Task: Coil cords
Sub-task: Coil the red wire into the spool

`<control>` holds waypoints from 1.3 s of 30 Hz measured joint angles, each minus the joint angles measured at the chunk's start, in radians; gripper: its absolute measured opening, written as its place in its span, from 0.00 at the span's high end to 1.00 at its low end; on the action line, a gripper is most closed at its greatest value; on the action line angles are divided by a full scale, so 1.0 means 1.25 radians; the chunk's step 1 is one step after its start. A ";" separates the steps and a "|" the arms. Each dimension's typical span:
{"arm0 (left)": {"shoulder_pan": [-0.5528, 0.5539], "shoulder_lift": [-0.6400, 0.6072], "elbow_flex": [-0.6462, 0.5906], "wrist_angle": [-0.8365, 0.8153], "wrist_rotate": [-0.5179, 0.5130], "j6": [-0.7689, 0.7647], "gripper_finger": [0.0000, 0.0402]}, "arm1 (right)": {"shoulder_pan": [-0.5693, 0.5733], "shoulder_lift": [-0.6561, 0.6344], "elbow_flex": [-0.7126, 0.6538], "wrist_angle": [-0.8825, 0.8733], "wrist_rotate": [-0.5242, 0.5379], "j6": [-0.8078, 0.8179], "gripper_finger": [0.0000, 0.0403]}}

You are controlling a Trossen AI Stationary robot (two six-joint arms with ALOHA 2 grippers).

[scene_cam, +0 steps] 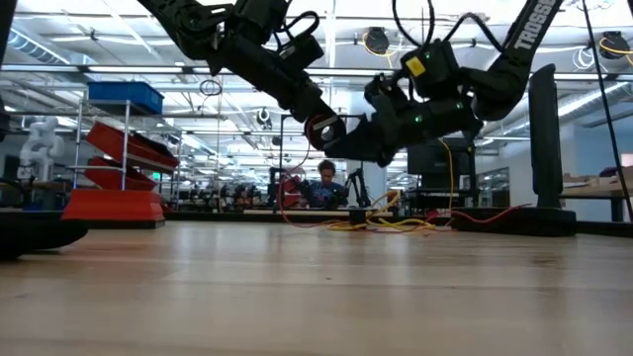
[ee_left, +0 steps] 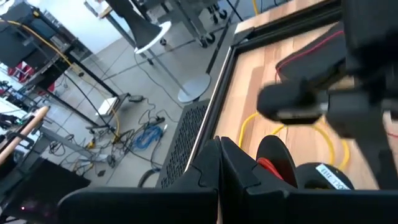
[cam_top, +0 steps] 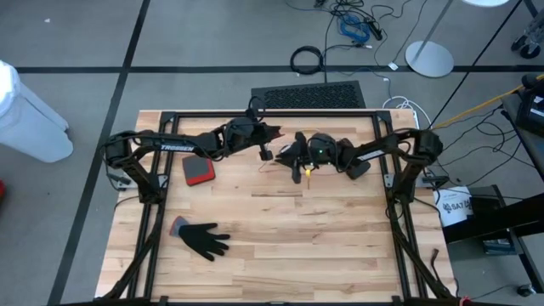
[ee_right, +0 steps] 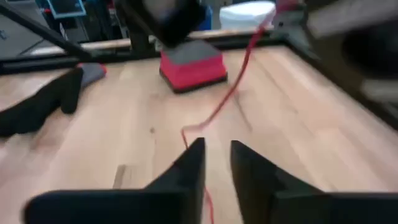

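The near half of the bench (cam_top: 280, 246) lies bare except for a black glove (cam_top: 202, 239) toward its left. A grey-topped red block (cam_top: 198, 172) sits at the far left, and both arms crowd the far middle above a yellow cord (cam_top: 306, 172)

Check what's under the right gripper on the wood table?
Under the right gripper, jaws slightly apart, a thin red cord runs across the bare wooden table toward the red-and-grey block. The cord runs out of view between the fingers.
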 joint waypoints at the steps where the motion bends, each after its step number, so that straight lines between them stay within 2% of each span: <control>1: 0.000 0.000 0.000 0.004 0.001 0.000 1.00 | 0.000 0.010 0.000 0.005 -0.002 0.001 0.81; 5: 0.000 0.000 0.000 0.008 0.006 -0.001 1.00 | 0.000 0.065 0.005 0.059 -0.037 0.002 0.69; 9: -0.001 0.000 0.000 0.008 0.008 -0.016 1.00 | 0.002 0.144 0.038 0.135 -0.082 0.015 0.63; 15: -0.003 0.000 0.000 0.008 0.024 -0.022 1.00 | 0.002 0.258 0.102 0.223 -0.141 0.019 0.63; 23: -0.004 0.000 0.001 0.006 0.025 -0.022 1.00 | 0.002 0.324 0.177 0.243 -0.167 0.016 0.64; 26: -0.004 0.000 0.001 0.001 0.025 -0.022 1.00 | 0.002 0.325 0.178 0.266 -0.167 0.008 0.70; 31: -0.004 0.000 0.001 -0.002 0.025 -0.022 1.00 | -0.008 0.325 0.178 0.249 -0.168 -0.025 0.95; 39: -0.004 0.000 0.001 0.004 0.065 -0.048 1.00 | -0.058 0.325 0.178 0.242 -0.165 -0.036 1.00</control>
